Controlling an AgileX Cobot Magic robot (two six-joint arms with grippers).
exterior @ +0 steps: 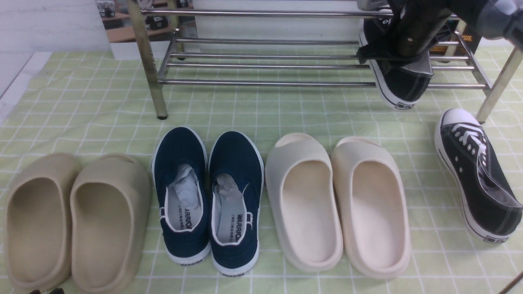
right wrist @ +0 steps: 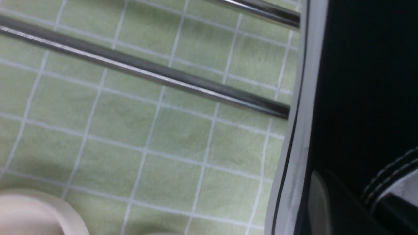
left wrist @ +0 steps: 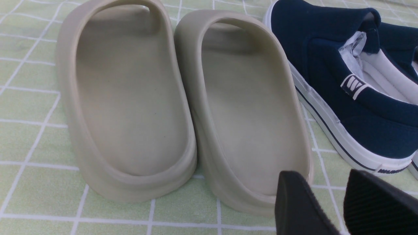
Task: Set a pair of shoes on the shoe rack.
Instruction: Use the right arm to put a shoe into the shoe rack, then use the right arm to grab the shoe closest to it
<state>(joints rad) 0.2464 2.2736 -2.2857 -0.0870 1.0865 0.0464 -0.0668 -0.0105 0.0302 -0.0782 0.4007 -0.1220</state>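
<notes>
The chrome shoe rack (exterior: 265,83) stands across the back of the green checked cloth. One black sneaker (exterior: 402,87) lies on the right end of its lower bars, with the heel hanging out over the front bar. My right gripper (exterior: 402,57) comes down on it from above. In the right wrist view its jaws (right wrist: 356,205) pinch the side wall of that sneaker (right wrist: 359,81), above the rack bars (right wrist: 147,73). The other black sneaker (exterior: 476,175) lies on the cloth by the rack's right front leg. My left gripper (left wrist: 323,182) hovers open and empty near the beige slides.
In a row in front of the rack lie a pair of beige slides (exterior: 73,220), navy slip-on shoes (exterior: 208,196) and cream slides (exterior: 335,204). The rack's left front leg (exterior: 153,81) stands behind the navy pair. The cloth ends at a white edge far left.
</notes>
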